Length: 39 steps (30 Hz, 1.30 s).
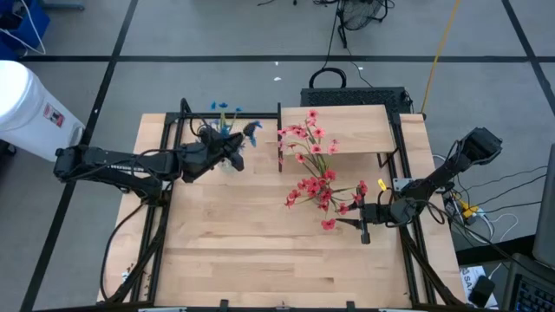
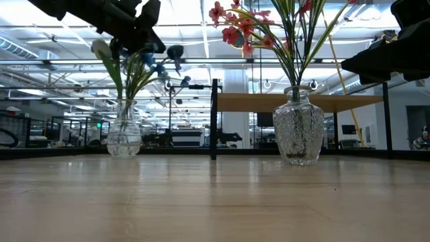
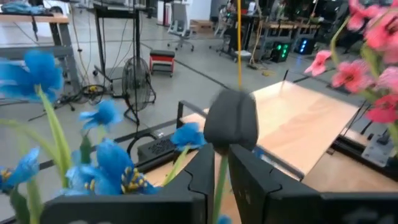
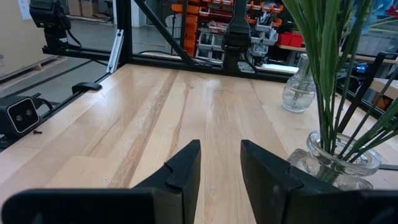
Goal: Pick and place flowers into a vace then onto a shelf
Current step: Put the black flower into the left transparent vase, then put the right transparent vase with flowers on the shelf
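The left gripper hangs over the smaller glass vase near the tabletop's back left, its fingers parted just a crack around a thin green stalk that runs up between them; whether they pinch it or have let go, I cannot tell. The blue flowers stand in that vase, stalks roughly upright and fanning outward, heads up. They look light and springy, easily bent, so the stalk is where to hold, not the petals.

The red-pink flowers stand in the larger cut-glass vase, just in front of the shelf, long axis near vertical. That vase looks heavy, slick and breakable; its neck seems the safest hold.

The right gripper hovers beside it, fingers slightly apart, holding nothing.
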Motion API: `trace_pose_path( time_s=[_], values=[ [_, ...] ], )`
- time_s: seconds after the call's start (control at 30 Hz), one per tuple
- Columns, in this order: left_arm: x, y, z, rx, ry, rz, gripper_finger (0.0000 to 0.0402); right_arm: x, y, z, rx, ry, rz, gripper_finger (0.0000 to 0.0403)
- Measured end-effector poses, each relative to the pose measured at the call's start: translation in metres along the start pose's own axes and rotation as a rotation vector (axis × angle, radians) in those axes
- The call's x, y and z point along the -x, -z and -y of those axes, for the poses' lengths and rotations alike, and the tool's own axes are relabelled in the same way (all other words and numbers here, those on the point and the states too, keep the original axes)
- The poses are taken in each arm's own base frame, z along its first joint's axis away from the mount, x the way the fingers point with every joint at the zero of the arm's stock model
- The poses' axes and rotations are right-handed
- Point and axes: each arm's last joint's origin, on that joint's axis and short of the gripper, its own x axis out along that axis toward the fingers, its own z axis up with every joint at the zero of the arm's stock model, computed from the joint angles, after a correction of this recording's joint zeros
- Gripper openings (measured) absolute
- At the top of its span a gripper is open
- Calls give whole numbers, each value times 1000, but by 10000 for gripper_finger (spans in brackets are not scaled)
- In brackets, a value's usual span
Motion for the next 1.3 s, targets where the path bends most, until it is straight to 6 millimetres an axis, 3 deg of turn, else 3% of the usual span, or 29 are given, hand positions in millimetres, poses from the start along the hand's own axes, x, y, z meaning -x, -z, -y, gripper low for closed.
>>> trace_pose_path(
  time_s=[0.33,0.7,1.3],
  values=[
    [4,-8,8,-9,45,79,58,0,0,0,0,0,0,105],
    [28,-27,33,8,295,266,58,0,0,0,-4,0,0,105],
    [68,-9,66,-103,623,181,58,0,0,0,-16,0,0,105]
  ],
)
